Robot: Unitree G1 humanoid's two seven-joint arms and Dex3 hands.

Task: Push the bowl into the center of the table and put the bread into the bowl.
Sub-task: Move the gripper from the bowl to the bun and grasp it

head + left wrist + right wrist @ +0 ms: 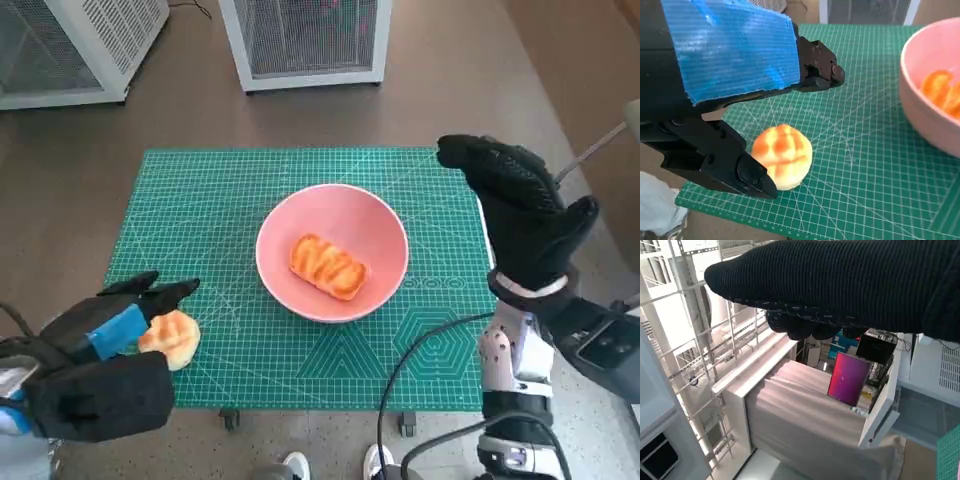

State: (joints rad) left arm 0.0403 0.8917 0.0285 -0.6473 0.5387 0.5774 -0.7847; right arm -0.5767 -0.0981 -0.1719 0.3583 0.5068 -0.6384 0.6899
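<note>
- Progress looks decent: the round pink plastic bowl (332, 252) sits pretty much mid-way on the green gridded cutting mat (220, 210) that covers the table, so I'd call the push part done.
- One glazed golden oblong bread roll (327, 266) already lies inside the bowl, roughly in the middle of it.
- A second piece, a small round golden bun with a criss-cross top (782, 155), is on the mat, well apart from the bowl on the robot's left and close to the mat's near edge. If that one counts, it's what's left to do.
- The black left hand with blue tape over its back (105, 355) sits right at that bun. Its fingers (720, 160) are spread above the bun; they're not touching it yet, so it isn't gripped. Nothing lifted yet, from what I can see.
- The right hand in the black knitted glove (520, 205) is raised at the mat's far right edge, beside the bowl, fingers stretched out and holding nothing.
- Room-wise: bare mat runs between the bun and the bowl, so the path across looks open. The bun is near the mat's front edge though, so a sloppy nudge could roll it off.
</note>
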